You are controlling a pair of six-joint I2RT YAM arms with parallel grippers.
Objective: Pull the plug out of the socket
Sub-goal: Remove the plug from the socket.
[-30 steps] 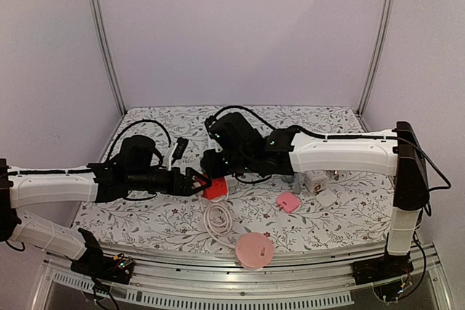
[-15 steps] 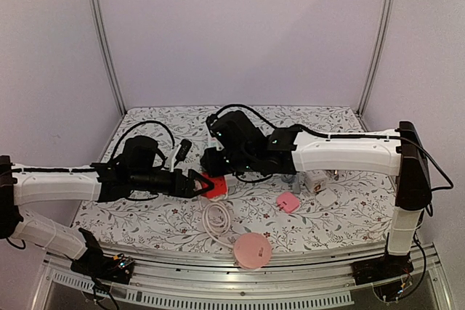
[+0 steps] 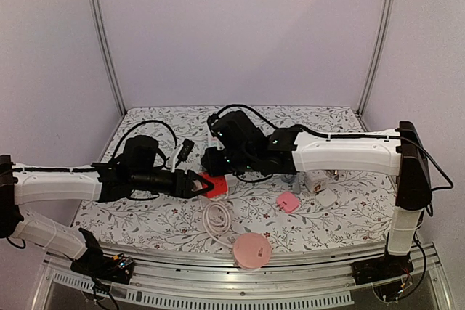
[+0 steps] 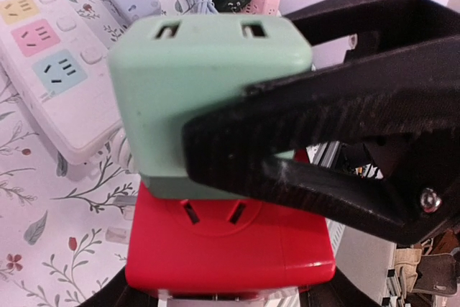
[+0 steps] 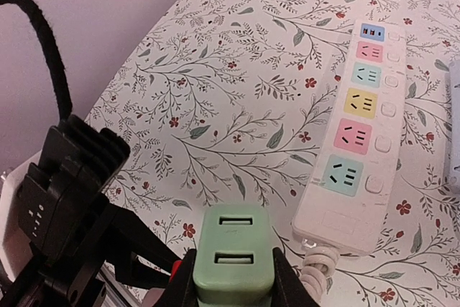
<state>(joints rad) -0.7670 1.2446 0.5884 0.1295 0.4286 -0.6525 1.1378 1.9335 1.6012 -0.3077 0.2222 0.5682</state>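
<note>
A pale green plug is seated in a red socket cube. My right gripper is shut on the green plug, one black finger on each side of it. That finger crosses the left wrist view over the plug's right side. My left gripper reaches in from the left, its fingers pressed against both sides of the red socket. In the top view the two grippers meet at the red socket in the middle of the table.
A white power strip with coloured outlets lies just beyond the plug. A white coiled cable and a pink round disc lie near the front edge. A pink adapter and white adapters sit to the right.
My left gripper has stayed at the red socket and its jaws have narrowed onto it. The right gripper has kept its hold on the green plug.
</note>
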